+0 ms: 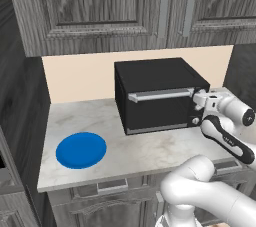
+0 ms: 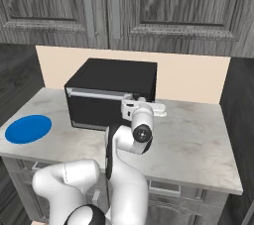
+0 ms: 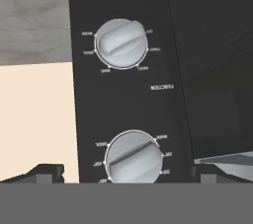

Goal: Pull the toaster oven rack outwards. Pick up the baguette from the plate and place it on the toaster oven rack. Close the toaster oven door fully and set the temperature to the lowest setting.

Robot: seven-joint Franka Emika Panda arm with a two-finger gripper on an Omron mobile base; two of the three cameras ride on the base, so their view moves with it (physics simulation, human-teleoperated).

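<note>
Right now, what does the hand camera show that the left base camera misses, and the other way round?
The hand view alone shows two silver knobs close up, the upper knob and lower knob, with tiny unreadable labels around them. The left base view alone shows the blue plate with nothing on it, the closed toaster oven door, and the cabinets. Both show the black toaster oven and the marble counter.

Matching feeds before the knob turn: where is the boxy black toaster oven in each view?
Left base view: boxy black toaster oven, centre-right on the counter.
Right base view: centre-left, partly behind the arm.
Hand view: its knob panel runs down the middle, close up.
Shared landmark: cream wall panel behind it.
</note>
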